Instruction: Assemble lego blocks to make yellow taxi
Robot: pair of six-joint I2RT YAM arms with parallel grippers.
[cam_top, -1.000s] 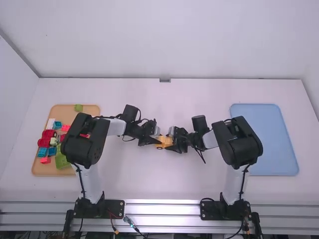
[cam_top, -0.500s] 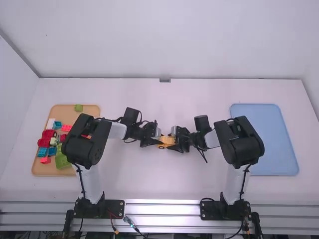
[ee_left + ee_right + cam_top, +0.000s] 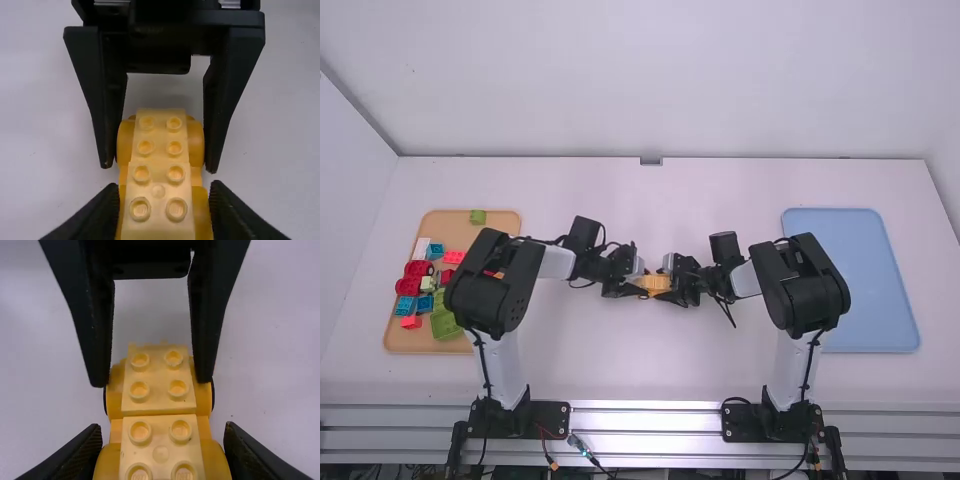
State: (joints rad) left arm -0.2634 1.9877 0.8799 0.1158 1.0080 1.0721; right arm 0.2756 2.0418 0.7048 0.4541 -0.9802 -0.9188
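Now the left end effector (image 3: 164, 210) and right end effector (image 3: 162, 435) pinch the bumpy yellow plastic car (image 3: 657, 285) mid white worktop (image 3: 660, 365), probably joining its blocks (image 3: 159, 371), so next they should push them firmly together.

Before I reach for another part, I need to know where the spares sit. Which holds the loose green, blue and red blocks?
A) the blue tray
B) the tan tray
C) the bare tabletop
B: the green block, blue block and others lie on the tan tray.
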